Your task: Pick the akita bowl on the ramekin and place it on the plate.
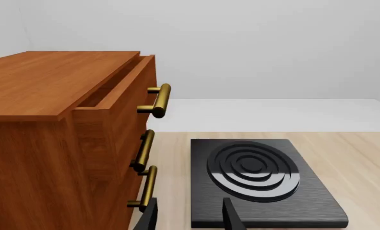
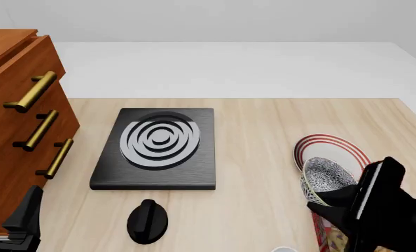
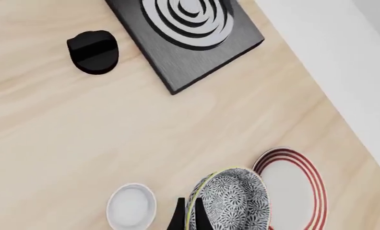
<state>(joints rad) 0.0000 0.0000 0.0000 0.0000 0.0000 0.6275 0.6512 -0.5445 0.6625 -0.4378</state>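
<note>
Right gripper (image 3: 188, 218) is clamped on the rim of the bowl (image 3: 233, 203), held tilted aloft beside the plate (image 3: 297, 187); recommend levelling it and centring over the plate before release.

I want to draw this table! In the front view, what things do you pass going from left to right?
Wooden drawer cabinet → black stove plate → akita bowl, held in the right gripper over the plate.

1. A simulated kitchen mock-up: a black single-burner stove (image 2: 155, 148) with concentric rings sits on a pale wooden desk (image 2: 257, 131).
2. At nine o'clock, a wooden drawer cabinet (image 2: 15, 126) with brass handles.
3. Plain grey-white rendered walls behind.
</note>
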